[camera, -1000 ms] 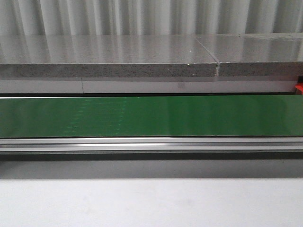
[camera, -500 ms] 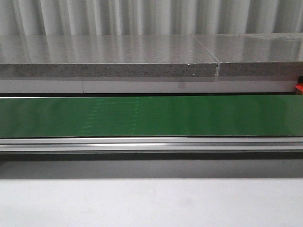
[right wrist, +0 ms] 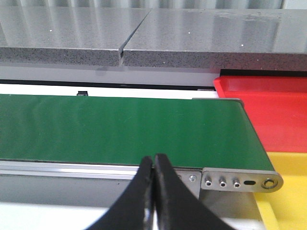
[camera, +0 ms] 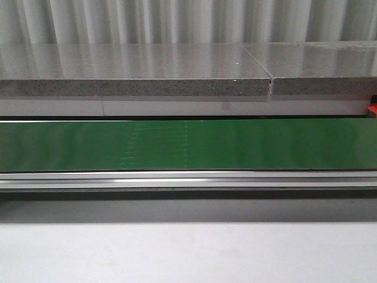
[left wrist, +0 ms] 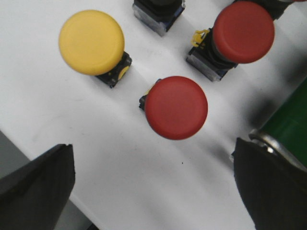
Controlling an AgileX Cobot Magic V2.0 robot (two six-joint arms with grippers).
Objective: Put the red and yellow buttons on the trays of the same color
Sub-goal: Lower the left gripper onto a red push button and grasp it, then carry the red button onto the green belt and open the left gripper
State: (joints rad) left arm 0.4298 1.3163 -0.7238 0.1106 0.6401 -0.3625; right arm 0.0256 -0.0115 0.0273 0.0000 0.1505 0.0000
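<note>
No button has yet been lifted, so this looks like the very start of a pick: the left hand (left wrist: 153,191) hangs wide open over the white counter (left wrist: 120,177), its two dark fingers (left wrist: 38,187) spread to either side of the nearest red button (left wrist: 176,107), gripping nothing. Taking that red button as the landmark, a yellow button (left wrist: 91,42) stands apart from it across bare counter, a second red button (left wrist: 243,31) sits near it toward the green conveyor belt (left wrist: 288,129), and the base of a further switch (left wrist: 158,14) is cut off at the frame edge beyond it. The next move, as I judge it, is to come down with the fingers straddling the red cap and close under its rim; the cap overhangs its small black base, so a grip set too high may slip off the dome. There is open counter all round the landmark button, though the second red one and the belt's metal roller end leave less room on that side. The right hand (right wrist: 154,191) is closed with its fingertips together, empty, poised in front of the belt, whose end lies just beside the red tray (right wrist: 268,110) and, nearer, the yellow tray (right wrist: 288,201). The front view shows only a bare belt below a grey stone ledge (camera: 135,71).
</note>
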